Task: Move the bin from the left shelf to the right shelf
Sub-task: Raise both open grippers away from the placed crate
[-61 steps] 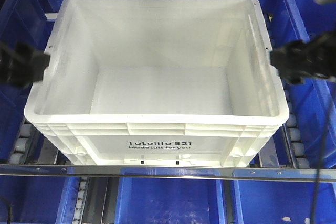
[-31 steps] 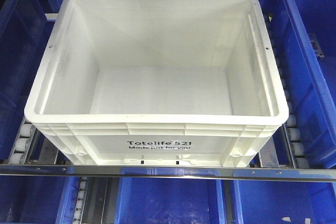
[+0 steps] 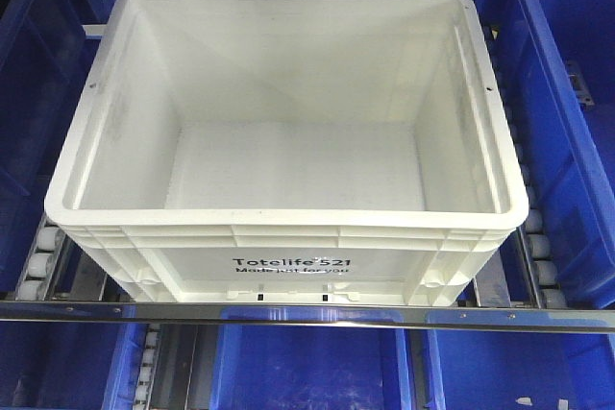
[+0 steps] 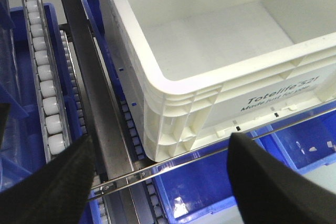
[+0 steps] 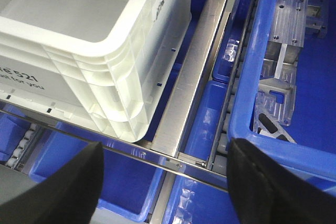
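The bin (image 3: 288, 268), a large white tote printed "Totelife 521", sits empty on the roller shelf in the middle of the front view. No gripper shows in that view. In the left wrist view my left gripper (image 4: 160, 153) is open, hanging in front of and below the bin's front left corner (image 4: 181, 111), apart from it. In the right wrist view my right gripper (image 5: 167, 153) is open too, in front of the bin's front right corner (image 5: 126, 108), with nothing between its fingers.
A metal rail (image 3: 307, 314) runs along the shelf front below the bin. Blue bins (image 3: 567, 141) flank it on both sides and fill the level below. The right blue bin (image 5: 315, 156) holds metal brackets (image 5: 281, 56). White rollers (image 4: 44, 77) line the left lane.
Two seconds ago both grippers stood at the bin's left and right sides in the front view; they have since drawn out of that view. The bin has not moved.
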Tool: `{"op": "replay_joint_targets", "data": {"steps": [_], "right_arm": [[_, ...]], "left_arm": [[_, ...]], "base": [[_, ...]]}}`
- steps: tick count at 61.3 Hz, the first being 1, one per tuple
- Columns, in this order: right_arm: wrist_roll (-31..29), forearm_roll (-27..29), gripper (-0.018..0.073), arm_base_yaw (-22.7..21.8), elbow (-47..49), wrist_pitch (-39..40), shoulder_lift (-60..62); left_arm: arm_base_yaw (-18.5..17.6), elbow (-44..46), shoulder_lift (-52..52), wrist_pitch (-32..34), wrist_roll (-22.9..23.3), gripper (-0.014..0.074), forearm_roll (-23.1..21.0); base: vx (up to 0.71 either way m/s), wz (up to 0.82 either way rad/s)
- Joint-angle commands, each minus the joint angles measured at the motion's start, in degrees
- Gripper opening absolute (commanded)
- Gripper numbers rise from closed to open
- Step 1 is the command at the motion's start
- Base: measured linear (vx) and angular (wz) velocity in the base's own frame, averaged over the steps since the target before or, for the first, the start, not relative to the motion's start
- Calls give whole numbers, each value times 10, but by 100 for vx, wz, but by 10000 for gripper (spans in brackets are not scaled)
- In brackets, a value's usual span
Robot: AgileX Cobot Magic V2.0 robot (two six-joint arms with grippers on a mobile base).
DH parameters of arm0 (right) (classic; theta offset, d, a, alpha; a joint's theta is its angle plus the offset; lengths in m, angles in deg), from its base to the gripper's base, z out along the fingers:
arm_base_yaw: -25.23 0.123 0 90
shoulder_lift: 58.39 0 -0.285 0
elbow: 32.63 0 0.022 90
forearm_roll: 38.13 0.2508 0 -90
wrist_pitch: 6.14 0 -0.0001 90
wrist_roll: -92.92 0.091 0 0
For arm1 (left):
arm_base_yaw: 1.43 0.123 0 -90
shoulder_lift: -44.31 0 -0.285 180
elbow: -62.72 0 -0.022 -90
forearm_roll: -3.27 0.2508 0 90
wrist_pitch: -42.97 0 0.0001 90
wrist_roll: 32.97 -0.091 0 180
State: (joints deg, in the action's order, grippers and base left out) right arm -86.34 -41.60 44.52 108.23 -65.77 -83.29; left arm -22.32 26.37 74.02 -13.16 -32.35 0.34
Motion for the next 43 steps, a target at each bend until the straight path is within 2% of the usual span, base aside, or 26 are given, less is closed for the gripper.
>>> {"op": "replay_joint_targets", "data": {"steps": [1,11,21,29,43], "right_arm": [[-14,-1,441,-1,12,31,-7],[-54,26,284,-1,12,32,-7],[-54,27,108,-1,12,32,-7],[-54,27,-14,-1,12,32,-7],[-48,27,-8,-1,12,20,-7]], "left_arm": [[0,13,6,33,0,425,-6],[0,13,6,30,0,281,-6],[0,13,6,31,0,134,-6],[0,13,6,32,0,52,-6],[0,13,6,27,0,-3,-6]], "base": [[0,0],[0,0],[0,0],[0,0],[0,0]]}}
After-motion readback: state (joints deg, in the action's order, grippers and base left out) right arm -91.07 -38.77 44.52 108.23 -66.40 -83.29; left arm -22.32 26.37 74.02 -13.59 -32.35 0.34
